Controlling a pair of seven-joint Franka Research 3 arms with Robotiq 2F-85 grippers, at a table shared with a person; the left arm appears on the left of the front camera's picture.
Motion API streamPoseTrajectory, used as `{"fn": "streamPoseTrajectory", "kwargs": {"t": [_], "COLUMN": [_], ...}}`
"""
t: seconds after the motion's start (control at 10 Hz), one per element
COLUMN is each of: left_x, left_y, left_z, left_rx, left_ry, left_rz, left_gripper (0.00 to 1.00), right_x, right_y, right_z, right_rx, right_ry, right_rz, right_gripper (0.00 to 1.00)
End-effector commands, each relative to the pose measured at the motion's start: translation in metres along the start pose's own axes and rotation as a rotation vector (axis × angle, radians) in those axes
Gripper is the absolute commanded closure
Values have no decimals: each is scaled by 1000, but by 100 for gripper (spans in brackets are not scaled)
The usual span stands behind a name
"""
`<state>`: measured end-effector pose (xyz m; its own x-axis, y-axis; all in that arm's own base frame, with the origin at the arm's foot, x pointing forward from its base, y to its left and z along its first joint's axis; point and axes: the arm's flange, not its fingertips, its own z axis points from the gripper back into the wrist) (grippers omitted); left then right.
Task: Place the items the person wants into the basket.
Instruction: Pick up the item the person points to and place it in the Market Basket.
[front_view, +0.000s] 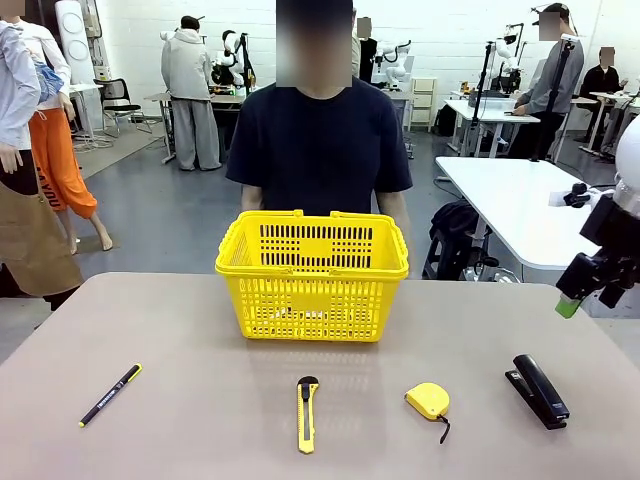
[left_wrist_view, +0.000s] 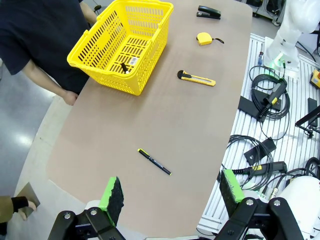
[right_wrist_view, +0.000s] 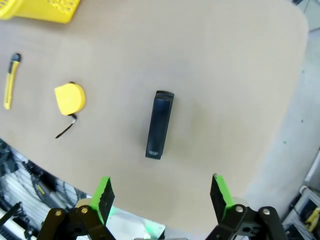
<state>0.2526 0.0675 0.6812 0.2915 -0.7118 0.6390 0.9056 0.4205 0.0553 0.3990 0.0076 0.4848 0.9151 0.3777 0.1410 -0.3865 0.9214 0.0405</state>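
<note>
- Above the table's right end, the right gripper (right_wrist_view: 162, 192) hangs with its jaws spread wide and nothing between them.
- Straight ahead of its green pads (right_wrist_view: 104, 194), in the right wrist view, the stapler (right_wrist_view: 160, 125) lies flat on the table (front_view: 200, 330), apart from the fingers.
- Beside the stapler, toward the middle of the table, sits the tape measure (right_wrist_view: 70, 97), its black strap trailing toward the robot's edge.
- The left gripper (left_wrist_view: 171, 189) is likewise fully open and empty, held high over the table's near left edge.
- Ahead of it, in the left wrist view, the thin black pen (left_wrist_view: 154, 161) lies alone on the bare tabletop, well apart from the fingers.
- The utility knife (front_view: 307, 412) lies between pen and tape measure, in front of the basket.
- The basket (front_view: 310, 300) stands at the far middle of the table, handles folded down on its rim.
- On the basket's floor lies a slim thing, black at one end and pale at the other, which looks like the marker (left_wrist_view: 125, 66); it is too small to be sure.
- The person (front_view: 318, 140) stands just behind the basket at the far edge, with one hand (left_wrist_view: 70, 97) low beside the table's edge.
</note>
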Motion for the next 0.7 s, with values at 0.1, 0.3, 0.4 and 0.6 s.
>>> {"fn": "streamPoseTrajectory", "kwargs": {"t": [0.1,0.3,0.4,0.6], "left_x": [0,0,0,0], "left_y": [-1,-1,-1,-1], "left_z": [0,0,0,0], "left_rx": [-3,-3,-3,-3], "left_ry": [-5,-5,-5,-5], "left_rz": [-4,-4,-4,-4], "left_gripper": [0,0,0,0], "right_x": [35,52,56,58], "right_y": [-8,-12,-13,-16], "right_z": [-63,-96,-108,-129], "right_rx": [8,11,23,46], "right_ry": [-7,36,63,126], "right_rz": [29,42,51,55], "right_gripper": [0,0,0,0]}}
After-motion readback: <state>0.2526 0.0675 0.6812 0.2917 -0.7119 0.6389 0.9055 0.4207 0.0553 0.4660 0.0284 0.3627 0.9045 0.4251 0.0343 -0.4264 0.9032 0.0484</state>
